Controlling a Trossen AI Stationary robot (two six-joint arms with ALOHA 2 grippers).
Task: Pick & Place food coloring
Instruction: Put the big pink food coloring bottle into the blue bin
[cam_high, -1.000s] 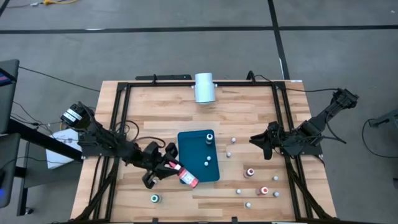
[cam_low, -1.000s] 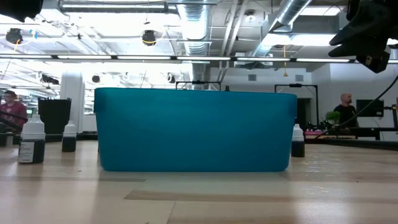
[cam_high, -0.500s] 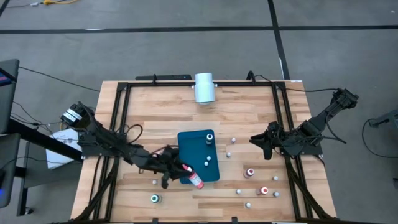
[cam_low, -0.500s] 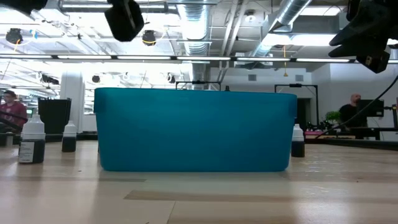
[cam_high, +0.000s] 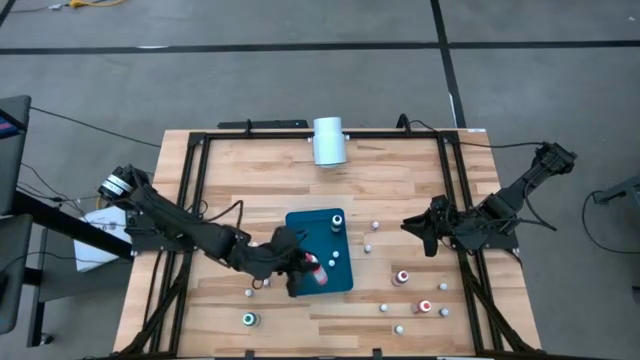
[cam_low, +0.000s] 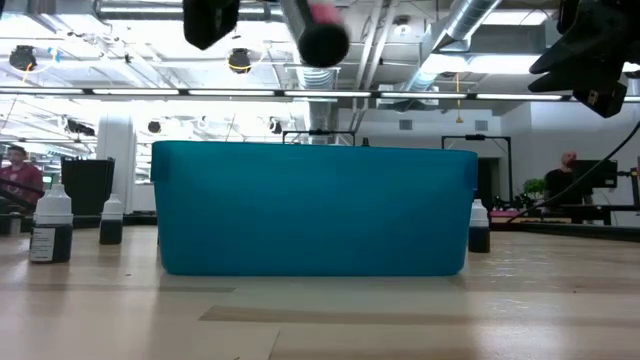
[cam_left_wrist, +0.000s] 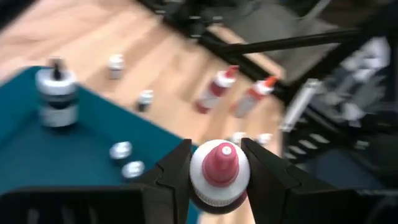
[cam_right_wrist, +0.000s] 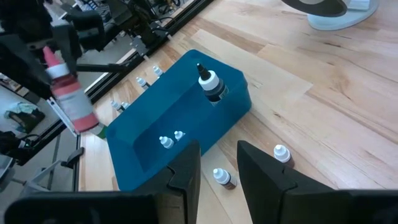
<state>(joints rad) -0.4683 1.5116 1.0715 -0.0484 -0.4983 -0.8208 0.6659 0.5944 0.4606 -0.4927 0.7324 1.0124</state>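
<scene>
Bottle (cam_high: 248, 319) with a green top stands alone near the desk's (cam_high: 240, 170) front left edge, with open wood all around it. Just to its right, the left gripper (cam_high: 303, 272) hangs over the near part of the teal tray (cam_high: 305, 224), its jaws pinching a red food coloring bottle (cam_left_wrist: 219, 173) by the neck, red tip pointing toward the wrist. The tray is a smooth, deep plastic box; inside it stand a dark bottle with a white collar (cam_right_wrist: 212, 85) at one end and two tiny white caps (cam_right_wrist: 172, 139) nearer the other. A white cylinder (cam_high: 328, 140) lies at the desk's far edge, well apart. Right of the tray, small whitish bottles (cam_high: 376, 226) and red-topped bottles (cam_high: 402, 277) are scattered over pale wooden planks, leaving narrow gaps. The right gripper (cam_high: 424, 231) waits beside the black rail on the right, jaws spread, holding nothing. From the low view, a bright hall with ceiling ducts (cam_low: 320, 40) lies behind.
</scene>
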